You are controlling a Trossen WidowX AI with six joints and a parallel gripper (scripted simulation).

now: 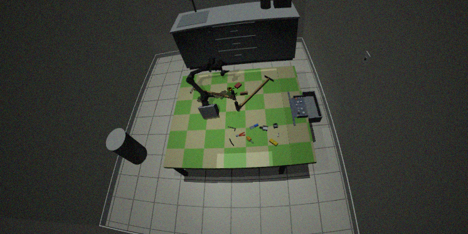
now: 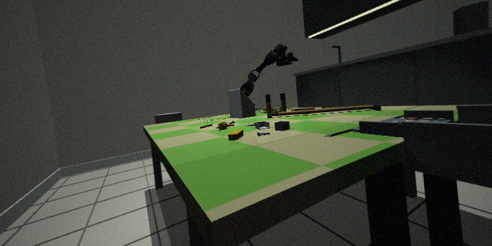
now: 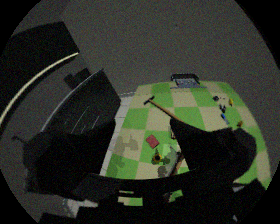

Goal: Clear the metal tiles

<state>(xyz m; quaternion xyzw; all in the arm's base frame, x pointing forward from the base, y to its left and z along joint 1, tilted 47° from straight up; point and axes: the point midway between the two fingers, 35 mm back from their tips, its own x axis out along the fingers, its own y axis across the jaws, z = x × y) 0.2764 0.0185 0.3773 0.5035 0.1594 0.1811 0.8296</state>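
matt black arm (image 1: 195,85) (image 2: 260,68) with a plastic look, smooth wood-brown handle (image 1: 254,93) (image 2: 325,109) (image 3: 166,109), dull grey metal-looking plate (image 1: 297,107) (image 2: 396,120) (image 3: 186,83), smooth, flat-finished green-and-tan tabletop (image 1: 196,157) (image 2: 247,165) (image 3: 141,117), pale tiled floor (image 1: 216,199) (image 2: 86,192) with a smooth look
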